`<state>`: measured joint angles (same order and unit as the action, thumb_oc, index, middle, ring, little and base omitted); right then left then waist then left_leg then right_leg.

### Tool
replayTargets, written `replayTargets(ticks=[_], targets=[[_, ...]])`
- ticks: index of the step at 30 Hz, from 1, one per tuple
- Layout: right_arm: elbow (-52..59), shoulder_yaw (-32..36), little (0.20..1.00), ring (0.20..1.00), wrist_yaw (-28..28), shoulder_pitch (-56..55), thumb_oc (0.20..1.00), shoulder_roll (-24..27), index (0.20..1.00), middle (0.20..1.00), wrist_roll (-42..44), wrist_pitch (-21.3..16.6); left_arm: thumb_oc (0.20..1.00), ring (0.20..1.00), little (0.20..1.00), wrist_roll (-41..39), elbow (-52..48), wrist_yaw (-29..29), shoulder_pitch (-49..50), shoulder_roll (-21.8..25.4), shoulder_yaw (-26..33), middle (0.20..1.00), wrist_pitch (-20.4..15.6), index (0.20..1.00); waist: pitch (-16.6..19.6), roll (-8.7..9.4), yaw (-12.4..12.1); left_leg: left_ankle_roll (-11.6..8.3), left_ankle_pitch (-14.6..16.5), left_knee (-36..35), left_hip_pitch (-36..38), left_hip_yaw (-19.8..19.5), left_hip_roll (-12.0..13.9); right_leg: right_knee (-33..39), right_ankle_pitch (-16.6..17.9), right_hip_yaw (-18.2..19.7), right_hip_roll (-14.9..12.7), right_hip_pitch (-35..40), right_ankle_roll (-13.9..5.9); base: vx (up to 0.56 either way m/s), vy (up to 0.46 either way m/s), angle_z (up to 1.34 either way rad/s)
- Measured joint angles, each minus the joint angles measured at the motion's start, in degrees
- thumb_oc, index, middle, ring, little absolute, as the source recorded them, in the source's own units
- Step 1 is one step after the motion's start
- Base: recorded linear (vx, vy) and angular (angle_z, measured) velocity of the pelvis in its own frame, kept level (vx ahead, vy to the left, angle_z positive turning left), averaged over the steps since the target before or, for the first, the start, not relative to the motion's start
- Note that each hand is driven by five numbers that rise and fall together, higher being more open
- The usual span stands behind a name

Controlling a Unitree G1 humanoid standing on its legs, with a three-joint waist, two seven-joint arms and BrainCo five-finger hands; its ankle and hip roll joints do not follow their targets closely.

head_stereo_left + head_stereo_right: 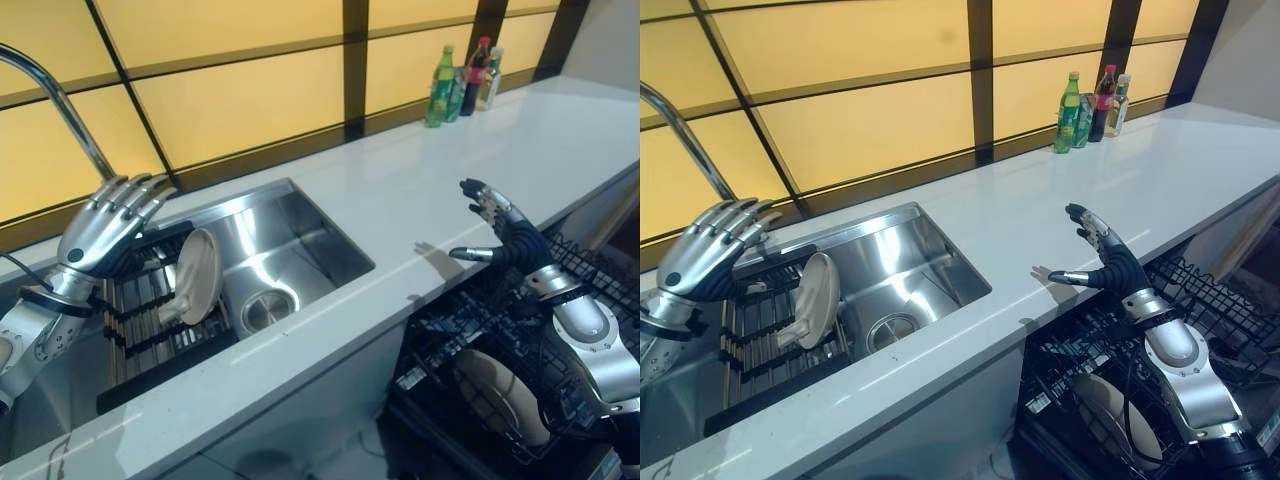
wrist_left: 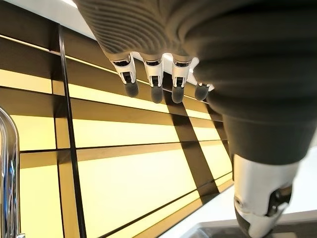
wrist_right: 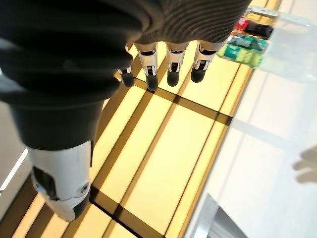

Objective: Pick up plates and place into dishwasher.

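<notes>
At left of the frame one plate [image 1: 195, 275] stands on edge in the dark rack [image 1: 140, 320] inside the sink [image 1: 300, 235], with the left hand [image 1: 105, 225] just above it — fingers straight, empty. At lower right another plate [image 1: 500, 395] sits in the dishwasher rack [image 1: 600, 270]; above it, the right hand [image 1: 495, 225] is spread open, holding nothing.

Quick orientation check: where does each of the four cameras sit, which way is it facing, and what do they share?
Left eye view: on the head, looking down at the sink with a plate in its rack, the counter and the dishwasher rack; left hand and right hand both open.
Right eye view: same scene, slightly offset.
Left wrist view: along the left hand's fingers toward the yellow wall panels.
Right wrist view: along the right hand's fingers toward the panels and bottles.
Shared: panels, counter.
</notes>
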<state>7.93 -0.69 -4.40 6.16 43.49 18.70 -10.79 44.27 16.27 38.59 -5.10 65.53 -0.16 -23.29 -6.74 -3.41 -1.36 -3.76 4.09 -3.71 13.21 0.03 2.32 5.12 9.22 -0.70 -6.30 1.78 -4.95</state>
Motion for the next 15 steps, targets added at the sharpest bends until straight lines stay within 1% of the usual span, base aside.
replayTargets(ticks=[1, 3, 4, 5, 7, 8, 11, 13, 15], targets=[[0.00, 0.01, 1.000, 1.000, 0.01, -0.01, 1.000, 0.01, 1.000, 1.000, 0.00, -0.01, 1.000, 1.000, 1.000, 0.00, 0.49, 0.69, -0.15, 0.00, -0.64, 1.000, 0.59, 1.000, 0.00, 0.02, 0.64, 0.03, 0.03, -0.29, 0.09, -0.02, -0.10, -0.01, 0.00, 0.14, -0.07, 0.00, -0.01, 0.01, 0.108, -0.10], [-0.06, -0.01, 1.000, 1.000, 0.06, -0.01, 1.000, 0.02, 1.000, 1.000, 0.00, 0.00, 1.000, 1.000, 1.000, 0.03, 0.71, 1.62, -1.03, -0.02, -2.62, 1.000, 1.64, 1.000, -0.10, -0.02, 0.73, 0.35, -0.24, -1.18, 0.11, 0.12, -0.24, 0.00, 0.02, 0.31, -0.22, -0.29, -0.17, -0.02, 0.096, -0.08], [-0.06, -0.01, 1.000, 1.000, 0.08, -0.01, 1.000, 0.03, 1.000, 1.000, 0.00, 0.00, 1.000, 1.000, 1.000, 0.09, 0.71, 1.89, -1.41, -0.04, -3.62, 1.000, 1.66, 1.000, -0.14, -0.01, 0.96, 0.39, -0.29, -1.29, 0.08, 0.13, -0.49, 0.01, 0.01, 0.34, -0.41, -0.42, -0.34, -0.04, 0.112, -0.05], [-0.08, -0.01, 1.000, 1.000, 0.17, -0.01, 1.000, 0.05, 1.000, 1.000, 0.00, 0.00, 1.000, 1.000, 1.000, 0.11, 0.75, 2.01, -1.72, -0.03, -4.46, 1.000, 1.72, 1.000, -0.17, -0.03, 1.91, 0.44, -0.31, -1.30, -0.01, 0.22, -0.68, 0.00, 0.08, 0.46, -0.59, -0.57, -0.45, -0.05, 0.136, 0.00], [-0.11, -0.01, 1.000, 1.000, 0.61, 0.09, 1.000, 0.22, 1.000, 1.000, 0.00, 0.00, 1.000, 1.000, 1.000, 0.76, 0.74, 2.01, -2.53, -0.03, -6.03, 1.000, 1.71, 1.000, -0.31, -0.12, 2.23, 0.58, -0.40, -1.49, -0.79, 0.16, -1.16, 0.00, -0.16, 0.73, -1.05, -1.33, -0.95, -0.02, 0.124, -0.02], [-0.12, 0.01, 1.000, 1.000, 0.76, 0.11, 1.000, 0.58, 1.000, 1.000, -0.01, 0.01, 1.000, 1.000, 1.000, 1.59, 0.75, 1.97, -3.40, -0.02, -7.24, 1.000, 1.71, 1.000, -0.56, -0.24, 2.26, 0.92, -0.65, -1.28, -1.34, 0.34, -1.36, -0.02, 0.36, 0.88, -1.29, -1.98, -0.89, 0.01, 0.117, -0.08], [-0.52, 0.00, 1.000, 1.000, 0.87, 0.29, 1.000, 1.19, 1.000, 1.000, -0.02, 0.33, 1.000, 1.000, 1.000, 2.48, 0.56, 0.81, -5.28, -0.02, -10.16, 1.000, 1.48, 1.000, -2.60, -0.76, 2.49, 1.28, -0.91, -1.24, -1.18, 0.95, -1.96, 0.02, 0.80, 1.67, -1.92, -2.15, -1.32, 0.01, 0.109, -0.11], [-0.65, 0.00, 1.000, 1.000, 0.90, 0.38, 1.000, 2.46, 1.000, 1.000, -0.02, 0.39, 1.000, 1.000, 1.000, 3.48, 0.38, -0.56, -5.62, 0.31, -11.19, 1.000, 1.10, 1.000, -3.75, -1.06, 3.45, 1.50, -0.97, -1.27, -1.17, 1.27, -2.52, 0.01, 0.85, 1.97, -2.36, -2.35, -1.61, 0.01, 0.132, -0.07], [-0.78, 0.02, 1.000, 1.000, 1.02, 0.59, 1.000, 3.62, 1.000, 1.000, -0.01, 0.42, 1.000, 1.000, 1.000, 4.50, 0.38, -1.93, -5.78, 0.71, -12.59, 1.000, 0.28, 1.000, -4.15, -1.39, 3.71, 1.95, -1.32, -1.20, -1.88, 1.26, -2.99, -0.01, 1.22, 1.99, -2.87, -3.25, -1.90, 0.01, 0.123, 0.00]])
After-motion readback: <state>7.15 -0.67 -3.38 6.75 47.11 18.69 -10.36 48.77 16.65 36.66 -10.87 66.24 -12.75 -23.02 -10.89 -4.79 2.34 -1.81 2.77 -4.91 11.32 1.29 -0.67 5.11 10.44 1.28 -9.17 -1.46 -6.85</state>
